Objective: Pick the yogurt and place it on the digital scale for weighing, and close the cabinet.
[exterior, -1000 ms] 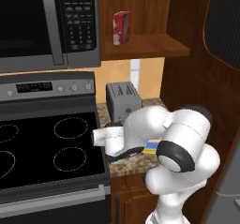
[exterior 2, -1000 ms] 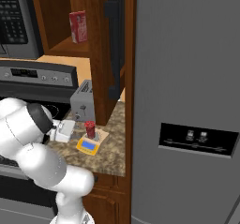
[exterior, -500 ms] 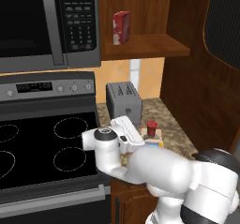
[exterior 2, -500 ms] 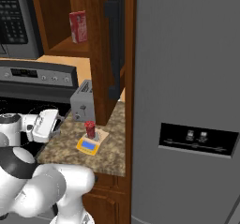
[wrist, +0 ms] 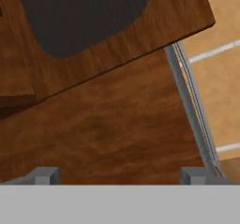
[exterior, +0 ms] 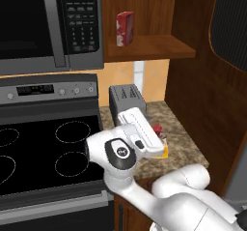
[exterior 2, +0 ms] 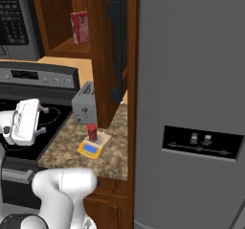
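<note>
Right base view gives you the yogurt (exterior 2: pixel 91 131) standing on the digital scale (exterior 2: pixel 91 148) | small dark red cup, just right of the toaster (exterior 2: pixel 84 109) | gripper (wrist: pixel 119 175) fingers spread apart, empty | cabinet (exterior 2: pixel 118 41) door open

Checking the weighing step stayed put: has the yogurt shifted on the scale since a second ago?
No. The yogurt stands on the digital scale, just right of the toaster, as before.
</note>
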